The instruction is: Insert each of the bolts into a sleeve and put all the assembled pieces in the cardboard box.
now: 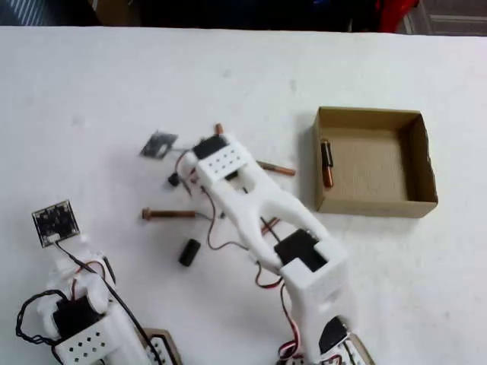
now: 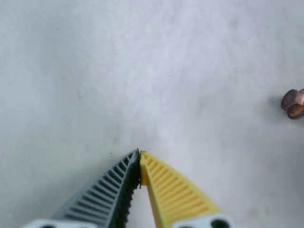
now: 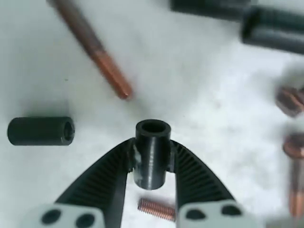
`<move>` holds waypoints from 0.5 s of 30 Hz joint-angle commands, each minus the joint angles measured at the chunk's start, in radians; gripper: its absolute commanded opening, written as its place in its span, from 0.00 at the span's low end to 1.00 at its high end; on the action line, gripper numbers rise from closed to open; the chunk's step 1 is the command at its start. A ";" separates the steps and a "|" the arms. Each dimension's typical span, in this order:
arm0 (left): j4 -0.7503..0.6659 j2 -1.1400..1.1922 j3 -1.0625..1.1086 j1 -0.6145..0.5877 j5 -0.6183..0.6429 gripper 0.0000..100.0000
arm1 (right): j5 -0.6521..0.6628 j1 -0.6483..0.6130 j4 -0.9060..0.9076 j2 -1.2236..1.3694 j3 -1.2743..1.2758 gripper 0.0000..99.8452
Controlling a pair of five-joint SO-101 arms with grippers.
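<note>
Across the tabletop (image 1: 91,76), the cardboard box (image 1: 377,205) sits on the right arm's side with one assembled piece (image 1: 326,163) inside, while the left claw (image 2: 139,154) hangs clenched on nothing over bare surface. Mid-table, the right claw (image 3: 152,144) grasps a sleeve (image 3: 152,159) upright near its tips, a loose bolt (image 3: 90,45) lying close; so shallow a hold, I judge, could let the sleeve tilt or slip when a bolt presses in.
</note>
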 commanded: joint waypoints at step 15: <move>0.006 -0.007 -0.002 -0.002 0.000 0.02 | -0.129 0.120 0.349 -0.337 -0.319 0.02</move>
